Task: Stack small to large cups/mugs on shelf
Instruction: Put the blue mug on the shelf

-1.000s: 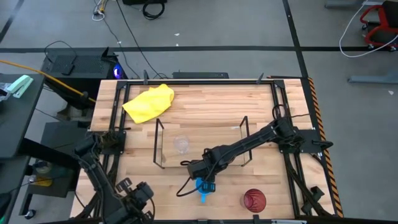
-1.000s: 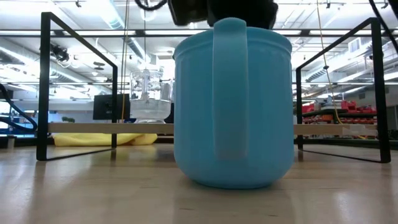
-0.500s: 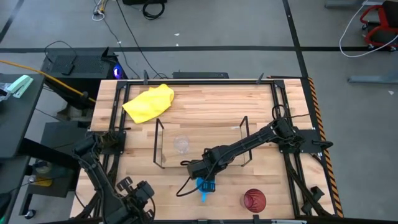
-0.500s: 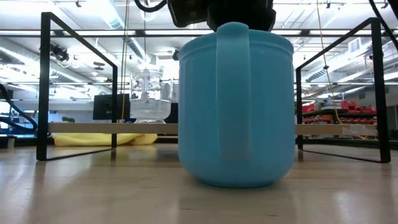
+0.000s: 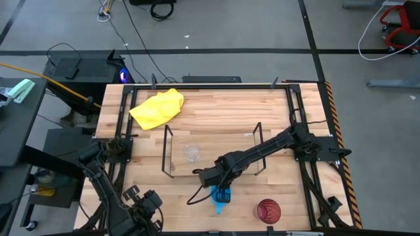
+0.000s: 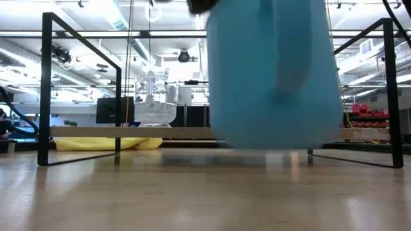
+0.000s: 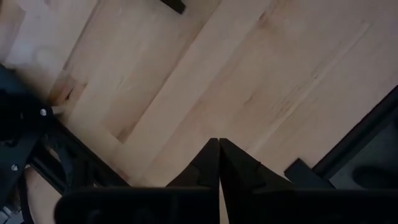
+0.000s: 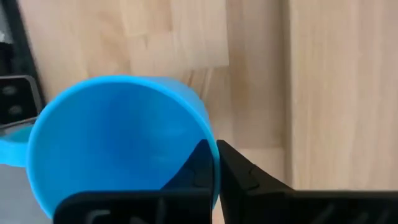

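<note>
A bright blue mug (image 5: pixel 222 195) with a handle hangs above the table's near middle, large in the low view (image 6: pixel 273 70), with my right gripper (image 8: pixel 216 163) shut on it. A small clear cup (image 5: pixel 191 152) stands on the black wire shelf (image 5: pixel 168 152), left of its middle, also seen in the low view (image 6: pixel 154 99). The dark red cup (image 5: pixel 268 211) stands upright on the table near the front edge, right of the mug. My left gripper (image 7: pixel 219 157) is shut on nothing over the near left corner. My right gripper holds the blue mug by its rim (image 8: pixel 208 140), on the side away from the handle (image 8: pixel 9 152). One finger is inside the mug and one finger (image 8: pixel 249 177) outside. The fingers point down from above. The mug hangs roughly upright, its base (image 6: pixel 270 142) clear of the table.
A crumpled yellow cloth (image 5: pixel 157 108) lies at the far left of the table. Black rails (image 5: pixel 294 111) run along the table's edges. The shelf's upright end frames (image 6: pixel 48 90) stand at either side of the rack, with bare rack to the right of the clear cup.
My right gripper has shut on the blue mug's rim and risen. The mug, which stood on the table, is now lifted clear and has shifted slightly toward the table's right edge.
</note>
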### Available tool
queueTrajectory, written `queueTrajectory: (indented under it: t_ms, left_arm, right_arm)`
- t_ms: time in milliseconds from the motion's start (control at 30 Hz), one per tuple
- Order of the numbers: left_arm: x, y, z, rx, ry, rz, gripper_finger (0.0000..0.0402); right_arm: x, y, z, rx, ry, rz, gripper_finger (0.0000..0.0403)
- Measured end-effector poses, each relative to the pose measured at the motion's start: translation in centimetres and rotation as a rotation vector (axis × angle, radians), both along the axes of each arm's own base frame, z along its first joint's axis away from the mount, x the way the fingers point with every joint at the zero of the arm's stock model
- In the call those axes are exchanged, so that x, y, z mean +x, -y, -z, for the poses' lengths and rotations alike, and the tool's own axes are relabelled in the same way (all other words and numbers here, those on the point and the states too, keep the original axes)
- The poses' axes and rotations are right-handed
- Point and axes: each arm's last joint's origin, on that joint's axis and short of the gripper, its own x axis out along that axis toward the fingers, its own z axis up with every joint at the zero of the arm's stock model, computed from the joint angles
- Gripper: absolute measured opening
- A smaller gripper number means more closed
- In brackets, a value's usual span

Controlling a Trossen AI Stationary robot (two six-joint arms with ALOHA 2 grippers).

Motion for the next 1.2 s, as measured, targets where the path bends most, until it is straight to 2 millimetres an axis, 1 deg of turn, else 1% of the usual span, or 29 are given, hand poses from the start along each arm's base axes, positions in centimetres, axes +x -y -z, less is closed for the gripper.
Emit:
queueTrajectory:
  t_ms: [133, 233, 333, 433, 533, 633, 800, 933, 1067, 1133, 1200]
  left_arm:
    - [0.1, 0.0, 0.0, 0.011, 0.013, 0.011, 0.0007]
    - [0.3, -0.2, 0.0, 0.016, 0.014, 0.019, 0.0014]
    - [0.5, -0.3, 0.0, 0.017, 0.014, 0.017, 0.0023]
    - [0.5, -0.4, -0.1, 0.018, 0.018, 0.017, 0.0025]
    - [0.5, -0.4, -0.1, 0.023, 0.027, 0.012, 0.0018]
    - [0.5, -0.4, -0.1, 0.023, 0.029, 0.012, 0.0008]
    - [0.5, -0.4, -0.1, 0.022, 0.033, -0.003, 0.0009]
    - [0.5, -0.4, -0.1, 0.021, 0.034, -0.006, 0.0025]
    - [0.5, -0.4, -0.1, 0.022, 0.035, -0.006, 0.0023]
    - [0.5, -0.4, -0.1, 0.025, 0.041, -0.008, 0.0016]
    - [0.5, -0.4, -0.1, 0.029, 0.047, -0.006, 0.0009]
  right_arm:
    - [-0.2, 0.4, -3.3, -0.027, 0.022, -0.023, 0.0006]
    - [-0.4, 1.2, -5.8, -0.073, 0.040, -0.040, 0.0006]
    - [-0.5, 2.9, -7.6, -0.137, 0.038, -0.042, 0.0005]
    - [-0.4, 5.2, -8.6, -0.190, 0.030, -0.031, 0.0005]
    - [-0.2, 7.6, -8.7, -0.220, -0.001, -0.015, 0.0005]
    - [0.4, 9.7, -8.7, -0.234, 0.015, -0.001, 0.0005]
    - [0.7, 12.1, -8.5, -0.250, 0.012, -0.034, 0.0005]
    - [1.0, 12.9, -8.6, -0.259, 0.039, -0.086, 0.0005]
    - [1.2, 12.9, -8.6, -0.259, 0.062, -0.118, 0.0005]
    - [1.4, 12.8, -8.1, -0.250, 0.069, -0.128, 0.0005]
    - [1.5, 12.7, -7.2, -0.239, 0.049, -0.136, 0.0005]
